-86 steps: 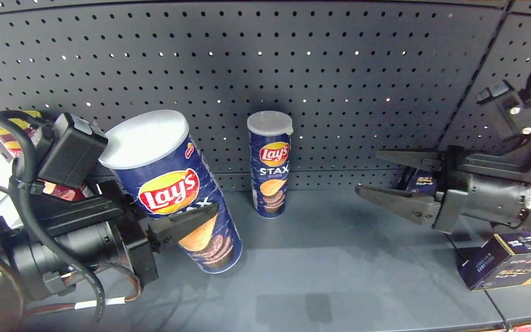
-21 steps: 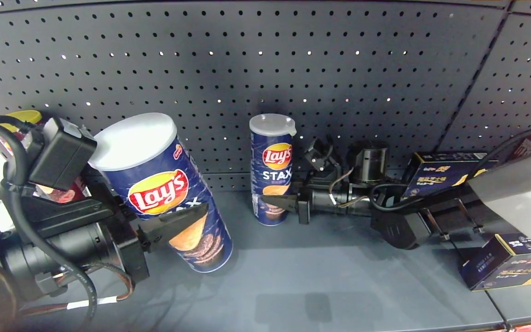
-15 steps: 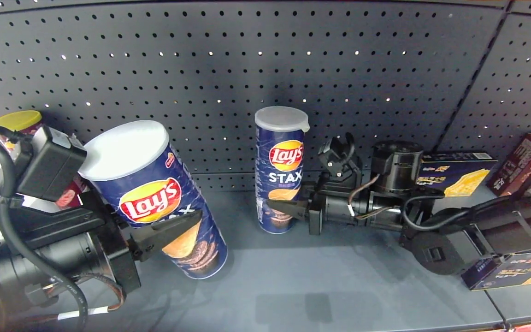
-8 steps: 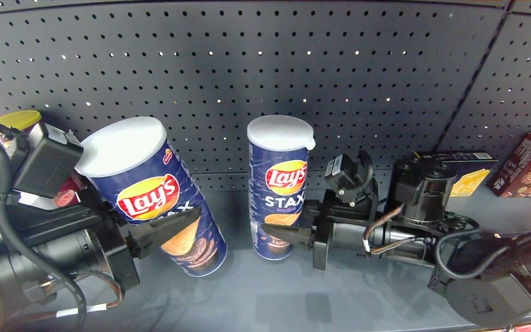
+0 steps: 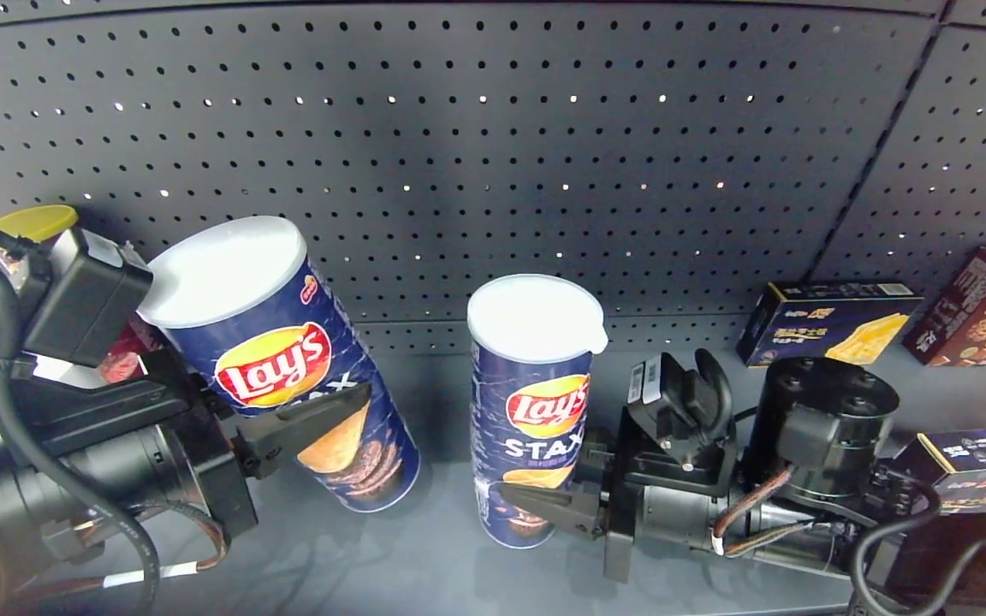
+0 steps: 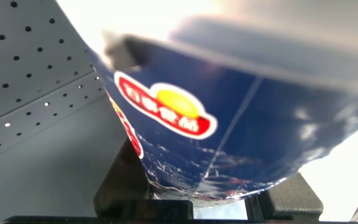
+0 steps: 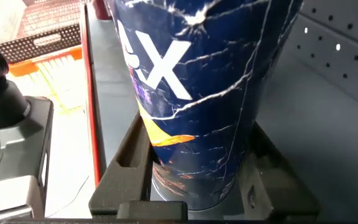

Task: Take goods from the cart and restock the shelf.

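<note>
Two blue chips cans with white lids are on the dark shelf (image 5: 450,573). The left can (image 5: 275,359) leans, its lid toward the left, and my left gripper (image 5: 335,419) is shut on its lower part. In the left wrist view this can (image 6: 229,124) sits between the dark fingers (image 6: 123,180). The second can (image 5: 536,385) stands upright near the shelf's front middle, with my right gripper (image 5: 527,509) shut on it low down. In the right wrist view that can (image 7: 197,93) is clamped between the two fingers (image 7: 126,168).
The pegboard wall (image 5: 493,128) backs the shelf. Flat boxes lie at the right: a blue one (image 5: 827,321), a dark red one (image 5: 977,312) and another blue one (image 5: 964,466). A yellow-lidded can (image 5: 31,221) stands far left. An orange basket (image 7: 48,37) lies beyond the shelf's red edge (image 7: 92,124).
My right gripper came in from the right, shut on the can at the back of the shelf and drew it forward. The left gripper drifted slightly left with its can.
</note>
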Controlling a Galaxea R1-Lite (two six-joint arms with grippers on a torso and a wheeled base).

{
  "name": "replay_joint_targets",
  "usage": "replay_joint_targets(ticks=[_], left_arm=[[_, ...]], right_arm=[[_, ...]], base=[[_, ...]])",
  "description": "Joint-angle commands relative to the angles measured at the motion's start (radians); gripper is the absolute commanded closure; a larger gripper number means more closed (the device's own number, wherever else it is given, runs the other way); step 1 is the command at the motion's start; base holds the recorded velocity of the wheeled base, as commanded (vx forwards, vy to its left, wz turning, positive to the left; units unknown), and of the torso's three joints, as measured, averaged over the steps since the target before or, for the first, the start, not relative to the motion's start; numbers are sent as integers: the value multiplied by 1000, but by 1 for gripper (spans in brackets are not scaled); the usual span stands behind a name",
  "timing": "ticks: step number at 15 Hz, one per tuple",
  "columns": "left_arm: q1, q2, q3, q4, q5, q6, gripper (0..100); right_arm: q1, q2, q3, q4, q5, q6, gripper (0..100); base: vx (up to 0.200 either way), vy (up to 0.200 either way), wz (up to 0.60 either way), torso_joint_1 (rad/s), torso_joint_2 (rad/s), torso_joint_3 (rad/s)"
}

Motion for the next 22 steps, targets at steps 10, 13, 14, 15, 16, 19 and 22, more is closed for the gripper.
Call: replay_joint_targets(ticks=[10, 13, 14, 15, 16, 19, 22], left_arm=[[0, 1, 4, 1, 0, 0, 100], [0, 1, 6, 1, 0, 0, 100], [0, 1, 6, 1, 0, 0, 100], [0, 1, 6, 1, 0, 0, 100], [0, 1, 6, 0, 0, 0, 100], [0, 1, 6, 0, 0, 0, 100], [0, 1, 6, 0, 0, 0, 100]], right_arm=[[21, 29, 44, -13, -1, 0, 100], [21, 29, 56, -14, -1, 0, 100], [19, 29, 57, -14, -1, 0, 100], [19, 31, 57, -14, -1, 0, 100], [18, 40, 56, -14, -1, 0, 100], [16, 56, 56, -34, -1, 0, 100], [16, 60, 54, -36, -1, 0, 100]], base=[[0, 0, 0, 0, 0, 0], [0, 0, 0, 0, 0, 0], [0, 0, 0, 0, 0, 0], [0, 0, 0, 0, 0, 0], [0, 0, 0, 0, 0, 0], [0, 0, 0, 0, 0, 0], [0, 0, 0, 0, 0, 0]])
